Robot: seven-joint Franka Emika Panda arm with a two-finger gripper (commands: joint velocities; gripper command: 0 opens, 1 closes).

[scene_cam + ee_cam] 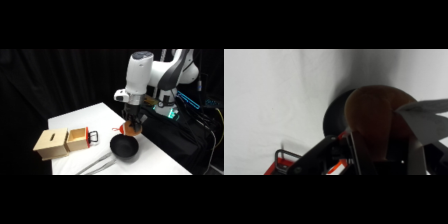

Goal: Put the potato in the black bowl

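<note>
We have the potato [374,122] clamped between the fingers [132,126], lower centre-right of side frame, just above the black bowl's [123,147] far rim. Looks stiff, light, smooth; mid-body grip seems right.

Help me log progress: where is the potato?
The potato is held in the gripper, just above the far rim of the black bowl, right of the wooden boxes.

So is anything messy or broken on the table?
Nothing looks spilled or broken. The potato is up in the gripper just behind the black bowl, not in it yet. The wooden boxes sit slightly askew near the table's left corner.
</note>
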